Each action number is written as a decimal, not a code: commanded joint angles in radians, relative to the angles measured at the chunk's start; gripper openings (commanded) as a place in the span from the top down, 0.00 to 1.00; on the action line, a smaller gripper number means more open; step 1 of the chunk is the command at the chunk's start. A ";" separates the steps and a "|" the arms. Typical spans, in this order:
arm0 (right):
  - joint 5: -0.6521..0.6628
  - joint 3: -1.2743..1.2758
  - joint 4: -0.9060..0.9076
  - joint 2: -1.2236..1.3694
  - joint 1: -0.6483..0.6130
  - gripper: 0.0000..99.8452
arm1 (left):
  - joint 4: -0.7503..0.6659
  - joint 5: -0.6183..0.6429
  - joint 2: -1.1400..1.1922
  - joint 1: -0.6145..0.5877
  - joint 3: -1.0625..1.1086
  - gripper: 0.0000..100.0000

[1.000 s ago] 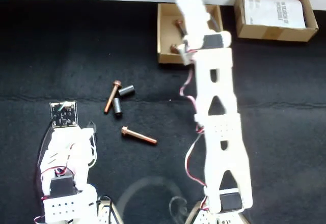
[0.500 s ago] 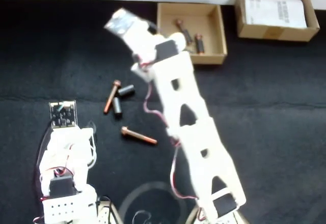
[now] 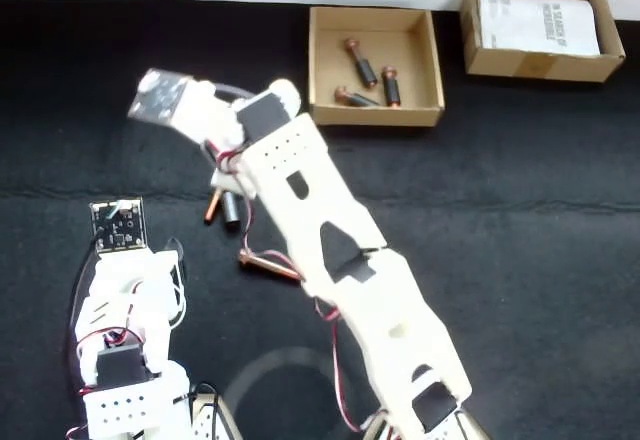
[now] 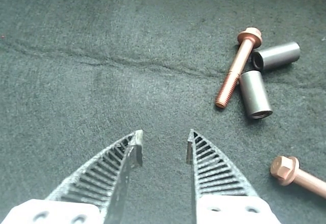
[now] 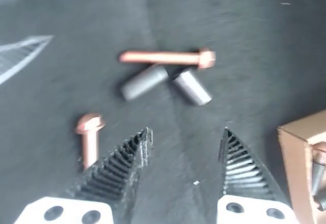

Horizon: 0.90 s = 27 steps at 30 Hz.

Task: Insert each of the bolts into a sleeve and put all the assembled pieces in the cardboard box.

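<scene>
Swinging off the shallow brown cardboard box (image 3: 412, 40) and out to the left goes the right arm (image 3: 330, 250). That's the big change: a second ago it stood stretched over the box, and now its white links lie across the middle of the black cloth table (image 3: 520, 240). Uncovered in the box are three assembled pieces (image 3: 390, 85), copper bolts wearing grey sleeves.

Loose on the cloth, left of the box and nearer, one copper-coloured flanged bolt (image 5: 168, 57) touches two short grey metal sleeves (image 5: 144, 81). A second copper bolt (image 5: 89, 137) lies nearer again, apart from them. The right gripper (image 5: 186, 145) hovers over that cluster, jaws spread wide, nothing between them. My read: delivery done, next pair coming up. The left gripper (image 4: 163, 150) sits near left, jaws partly spread, empty.

Hard to make out: from above, the right arm covers most of the cluster, leaving a bolt tip, one sleeve and part of the second bolt's shank. The right wrist view smears the parts, so I can't tell the sleeves' open ends there. The left wrist view cuts the second bolt off at its edge. Far right sits another cardboard box with a printed sheet (image 3: 540, 25).
</scene>
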 commanded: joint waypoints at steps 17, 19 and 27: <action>0.325 0.519 -0.389 -0.209 0.028 0.80 | -0.017 -0.005 0.001 -0.013 0.019 0.84; 0.339 0.564 -0.447 -0.209 0.036 0.80 | -0.017 -0.005 0.001 -0.013 0.019 0.84; 0.362 0.463 -0.541 -0.005 0.091 0.80 | -0.021 -0.005 -0.001 -0.048 0.019 0.84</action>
